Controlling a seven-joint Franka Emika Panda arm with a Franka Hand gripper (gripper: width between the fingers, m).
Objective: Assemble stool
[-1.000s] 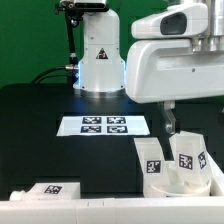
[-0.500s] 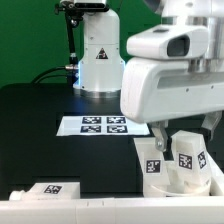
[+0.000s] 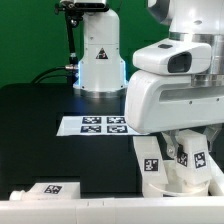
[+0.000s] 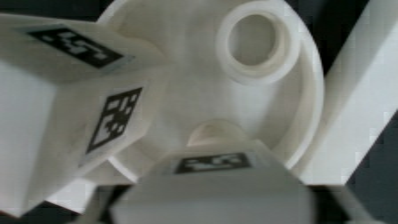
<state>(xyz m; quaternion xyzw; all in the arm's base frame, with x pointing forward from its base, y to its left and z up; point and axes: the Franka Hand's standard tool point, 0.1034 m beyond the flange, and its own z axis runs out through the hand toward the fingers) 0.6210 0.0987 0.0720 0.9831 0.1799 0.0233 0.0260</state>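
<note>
**Holding parts and contents.** The seat [image 3: 192,183] rests on the table [image 3: 40,120] at 4 o'clock from the marker board [image 3: 103,125], in the lower corner on the exterior view's right. Two chunky legs stand upright at it. The first leg [image 3: 152,166] has the second leg [image 3: 190,156] at its 3 o'clock, and both tags face the camera. It cannot be told whether either leg sits in a seat hole or merely rests against the disc.

In the wrist view the seat's face fills the frame, and one round hole [image 4: 258,45] shows in it. A broad block [image 4: 89,125] with two tagged faces lies just beside the disc. A narrow block [image 4: 214,165] with one tag meets the seat's lower face. Which of these is which leg cannot be told.

**Hidden, cut off or unclear.**
- The arm [image 3: 175,90] covers the upper part of the seat group.
- The pincer [image 3: 172,144] sits low around the second leg and is largely masked by the wrist housing. It is half open, but neither view shows its finger gap, so I cannot tell whether it is gripping the leg.
- At 7 o'clock from the marker board a loose tagged piece [image 3: 50,189] lies on the table behind a white ledge [image 3: 110,197]. The frame edge cuts the ledge off.
- The seat's outline on the exterior view's right is also cut off.
- The robot base [image 3: 100,55] stands at 12 o'clock from the marker board.
</note>
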